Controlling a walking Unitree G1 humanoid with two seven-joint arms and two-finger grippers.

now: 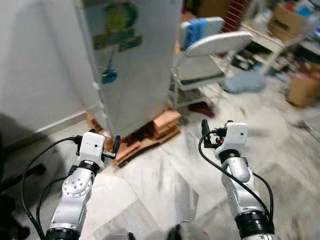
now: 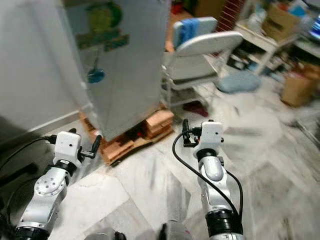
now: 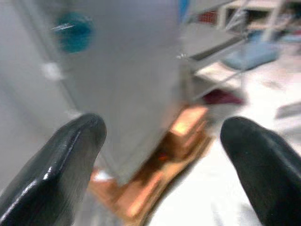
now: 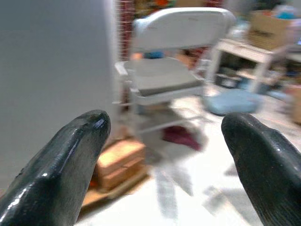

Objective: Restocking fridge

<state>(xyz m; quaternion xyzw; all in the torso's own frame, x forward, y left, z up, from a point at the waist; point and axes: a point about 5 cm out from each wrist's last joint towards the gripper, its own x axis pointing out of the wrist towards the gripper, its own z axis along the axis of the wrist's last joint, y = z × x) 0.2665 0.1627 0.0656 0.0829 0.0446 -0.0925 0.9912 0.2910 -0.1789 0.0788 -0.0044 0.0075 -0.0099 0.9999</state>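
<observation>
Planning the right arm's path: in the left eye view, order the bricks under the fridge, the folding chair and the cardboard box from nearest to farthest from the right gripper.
From the right gripper:
1. Bricks, just to its left, under the fridge.
2. Folding chair, ahead, beside the fridge.
3. Cardboard box, far right corner.

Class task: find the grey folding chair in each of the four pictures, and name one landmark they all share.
Left eye view: folding chair upper right of centre, beside the fridge.
Right eye view: upper centre.
Left wrist view: upper right, blurred.
Right wrist view: upper centre.
Shared landmark: brick stack under the fridge.

Both arms forward, jaws apart
</observation>
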